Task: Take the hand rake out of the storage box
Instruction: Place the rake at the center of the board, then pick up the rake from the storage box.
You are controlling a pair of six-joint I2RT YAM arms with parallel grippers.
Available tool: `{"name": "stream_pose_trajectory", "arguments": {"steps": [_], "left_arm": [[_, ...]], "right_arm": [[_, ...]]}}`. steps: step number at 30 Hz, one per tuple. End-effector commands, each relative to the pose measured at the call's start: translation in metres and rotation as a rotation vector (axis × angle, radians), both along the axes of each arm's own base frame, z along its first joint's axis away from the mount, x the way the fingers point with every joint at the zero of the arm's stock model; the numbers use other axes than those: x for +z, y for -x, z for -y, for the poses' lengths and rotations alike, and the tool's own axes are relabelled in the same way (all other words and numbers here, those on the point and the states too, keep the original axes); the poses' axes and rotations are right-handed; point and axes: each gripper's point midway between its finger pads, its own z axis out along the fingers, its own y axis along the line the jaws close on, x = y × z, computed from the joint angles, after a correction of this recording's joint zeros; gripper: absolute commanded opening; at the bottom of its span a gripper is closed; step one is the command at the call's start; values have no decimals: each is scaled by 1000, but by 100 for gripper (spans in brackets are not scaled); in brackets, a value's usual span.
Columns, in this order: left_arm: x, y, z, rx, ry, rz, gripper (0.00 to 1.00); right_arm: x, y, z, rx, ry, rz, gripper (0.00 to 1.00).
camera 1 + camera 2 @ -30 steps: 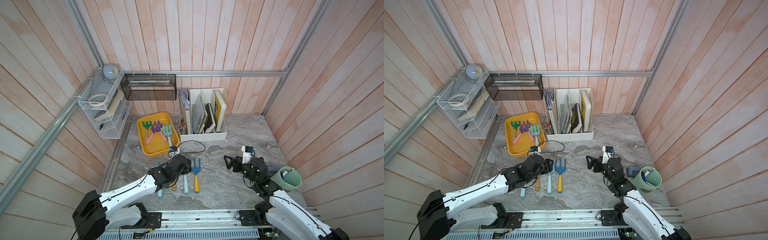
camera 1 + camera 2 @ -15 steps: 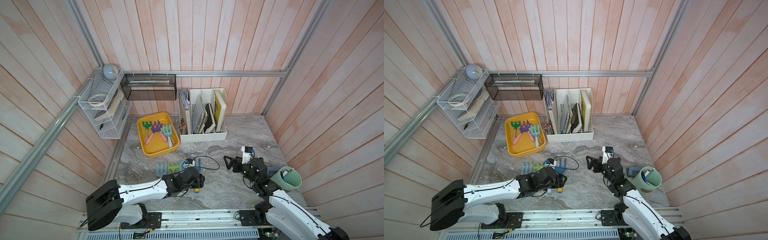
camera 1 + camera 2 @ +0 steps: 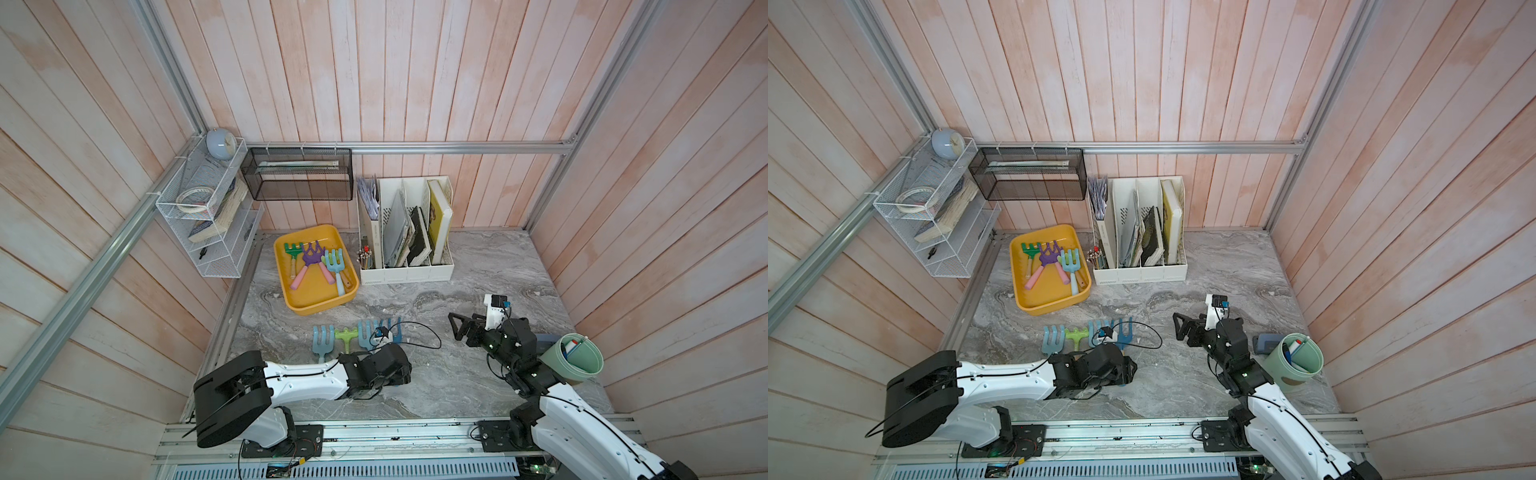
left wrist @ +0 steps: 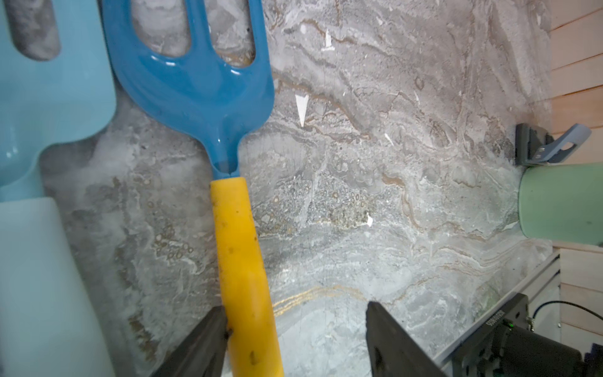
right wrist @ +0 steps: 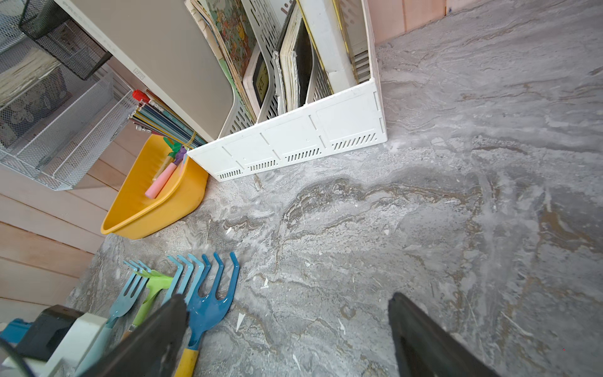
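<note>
Left claw (image 4: 295,306) pulled back, open, empty, blue hand rake (image 4: 195,88) touching one finger (image 4: 199,346)

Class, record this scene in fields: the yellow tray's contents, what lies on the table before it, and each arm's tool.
storage box: holds green, purple and teal rakes
table: four rakes in a row, outside the box
left tool: open, blue rake's yellow handle between its fingers, not clamped
right tool: open, empty, above bare table
</note>
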Motion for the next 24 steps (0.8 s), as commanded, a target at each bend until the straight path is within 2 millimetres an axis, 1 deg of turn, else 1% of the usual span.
{"name": "stream_pose_trajectory", "arguments": {"steps": [1, 5, 7, 8, 9, 10, 12, 16, 18, 19, 20, 21, 24], "left_arm": [[8, -4, -6, 42, -10, 27, 71], [16, -8, -11, 47, -33, 55, 72], [25, -13, -16, 52, -65, 87, 75], [32, -18, -20, 57, -82, 106, 78], [42, -25, -27, 70, -94, 128, 82], [51, -34, -36, 86, -102, 148, 99], [74, -61, -63, 130, -103, 195, 100], [116, -130, -151, 330, -161, 296, 100], [125, -160, -188, 396, -205, 312, 100], [123, -173, -204, 423, -235, 307, 100], [115, -188, -222, 451, -270, 284, 100], [105, -203, -237, 460, -288, 244, 100], [79, -242, -270, 456, -367, 177, 91]], "right_arm": [[-1, 2, -1, 7, -10, -1, 98], [-2, 3, -1, 11, -12, 0, 98], [-1, 3, -1, 10, -12, 0, 98], [-1, 3, -1, 11, -13, 2, 98], [-1, 3, -1, 9, -12, 2, 98], [-2, 3, 0, 8, -11, 1, 98], [-2, 3, 0, 5, -10, 2, 98], [-1, 2, -2, 18, -16, 16, 98], [2, 2, -5, 33, -26, 30, 98], [2, 0, -5, 28, -26, 31, 98], [2, -1, -4, 17, -19, 27, 98], [2, -3, -3, 10, -11, 28, 98], [3, -7, -3, 10, 3, 40, 98]]}}
